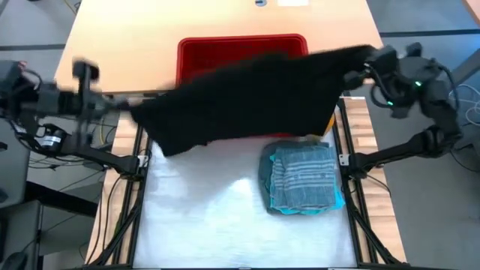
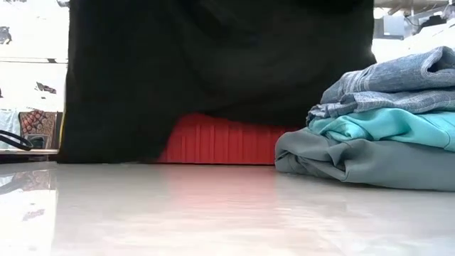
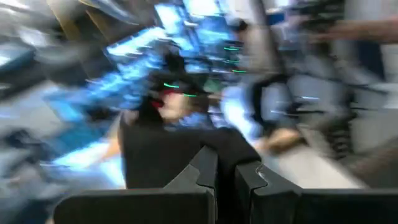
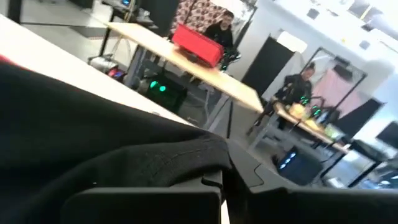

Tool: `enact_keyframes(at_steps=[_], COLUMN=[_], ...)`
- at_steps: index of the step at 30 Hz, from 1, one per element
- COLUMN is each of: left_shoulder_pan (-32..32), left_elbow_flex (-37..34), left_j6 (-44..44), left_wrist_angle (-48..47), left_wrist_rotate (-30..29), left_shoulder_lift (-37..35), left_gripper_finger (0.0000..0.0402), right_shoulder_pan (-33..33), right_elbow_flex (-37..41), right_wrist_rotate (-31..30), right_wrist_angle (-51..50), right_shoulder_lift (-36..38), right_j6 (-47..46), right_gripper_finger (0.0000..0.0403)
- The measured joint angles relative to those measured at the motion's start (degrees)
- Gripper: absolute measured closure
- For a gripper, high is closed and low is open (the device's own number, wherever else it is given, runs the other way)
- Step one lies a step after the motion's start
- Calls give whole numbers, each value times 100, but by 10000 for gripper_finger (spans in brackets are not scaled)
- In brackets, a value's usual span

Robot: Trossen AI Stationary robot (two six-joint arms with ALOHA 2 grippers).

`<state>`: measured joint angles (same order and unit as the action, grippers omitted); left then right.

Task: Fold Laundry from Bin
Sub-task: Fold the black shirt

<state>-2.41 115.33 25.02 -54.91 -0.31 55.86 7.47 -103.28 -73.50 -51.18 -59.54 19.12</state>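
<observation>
No brand or legible writing is seen anywhere. A large black soft garment (image 1: 247, 97) is held stretched in the air between the two arms, hiding most of the red slotted plastic bin (image 1: 240, 49) at the table's far edge. The left gripper (image 1: 124, 103) is clamped shut on the garment's left end, the right gripper (image 1: 358, 67) shut on its right end. A folded stack, a blue-grey striped cloth (image 1: 304, 176) over a bright teal garment (image 2: 384, 126) and a grey-green garment (image 2: 355, 160), lies on the white table (image 1: 195, 217) towards its right edge. The left wrist view is blurred.
</observation>
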Motion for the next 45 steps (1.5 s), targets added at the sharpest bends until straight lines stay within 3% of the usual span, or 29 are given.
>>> enact_keyframes(at_steps=[2,5,9,18,23,26,29,35,40,45], left_shoulder_pan=[0,6,4,4,4,4,4,4,4,4], left_elbow_flex=[-64,-478,-830,-709,-636,-625,-624,-634,-638,-737], left_j6=[-441,-845,-623,-608,-1031,-1299,-1377,-1117,-1070,-1403], left_wrist_angle=[-453,-889,-901,-833,-846,-707,-208,902,1416,1818], left_wrist_rotate=[67,-814,-1360,-2261,-2466,-2379,-1866,-66,1723,3225], left_shoulder_lift=[-41,-38,41,-130,-455,-650,-720,-666,-526,-391], left_gripper_finger=[401,401,401,401,401,401,401,401,401,401], right_shoulder_pan=[-74,51,206,206,205,154,3,-607,-1530,-2801], right_elbow_flex=[0,-4,7,12,11,11,1,-1,28,-4], right_wrist_rotate=[-9,-170,-148,-368,-735,-496,263,1566,1860,1582], right_wrist_angle=[-653,-1109,-1160,-1162,-1153,-757,67,1788,2717,3159], right_shoulder_lift=[109,135,79,94,309,426,442,-173,-817,-1108], right_j6=[-618,-1145,-1180,-1312,-1994,-2381,-2251,-1654,-1308,-1164], right_gripper_finger=[384,384,384,384,384,384,384,384,384,384])
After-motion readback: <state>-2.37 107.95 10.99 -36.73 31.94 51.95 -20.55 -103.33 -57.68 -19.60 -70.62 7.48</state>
